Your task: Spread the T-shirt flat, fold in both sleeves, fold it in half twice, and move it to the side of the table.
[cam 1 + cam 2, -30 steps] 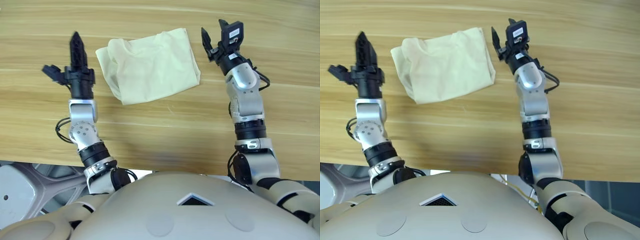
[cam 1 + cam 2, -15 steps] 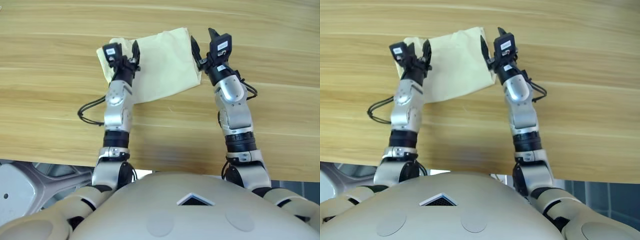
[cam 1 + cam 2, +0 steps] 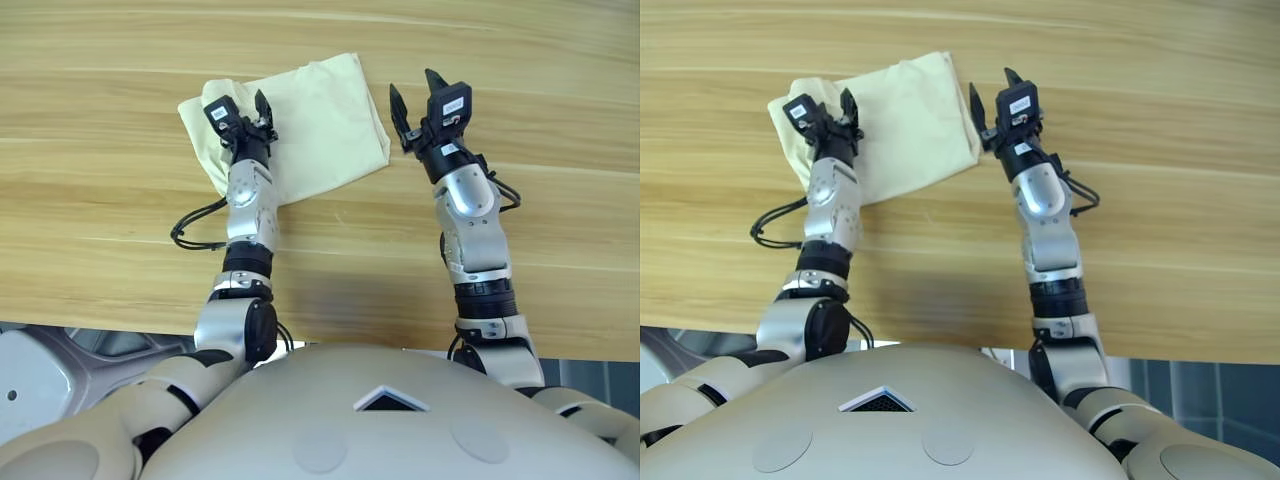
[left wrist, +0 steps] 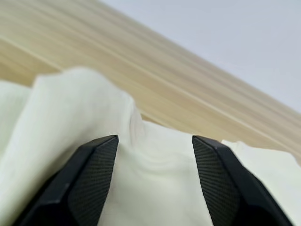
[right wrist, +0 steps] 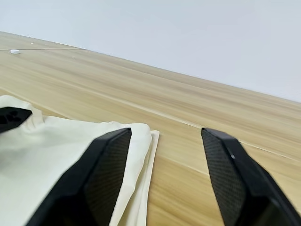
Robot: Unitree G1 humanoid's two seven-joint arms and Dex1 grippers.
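Note:
The pale yellow T-shirt [image 3: 315,115] lies folded into a small rectangle on the wooden table [image 3: 100,210], toward the far side. My left gripper [image 3: 248,112] is down on the shirt's left part, open. In the left wrist view the cloth [image 4: 155,188] bulges up at the left black finger and lies lower between the two. My right gripper [image 3: 413,92] stands open just off the shirt's right edge, over bare wood. The right wrist view shows the folded edge [image 5: 141,141] beside its near finger [image 5: 103,174].
Bare wood stretches to the left, to the right and toward the near edge [image 3: 100,325]. A pale wall [image 5: 188,28] rises beyond the table's far side. A tiny white speck [image 5: 15,51] lies on the far wood.
My left gripper swung in from the left and came down on the shirt. The shirt has slid a little to the left. My right gripper closed in on its right edge.

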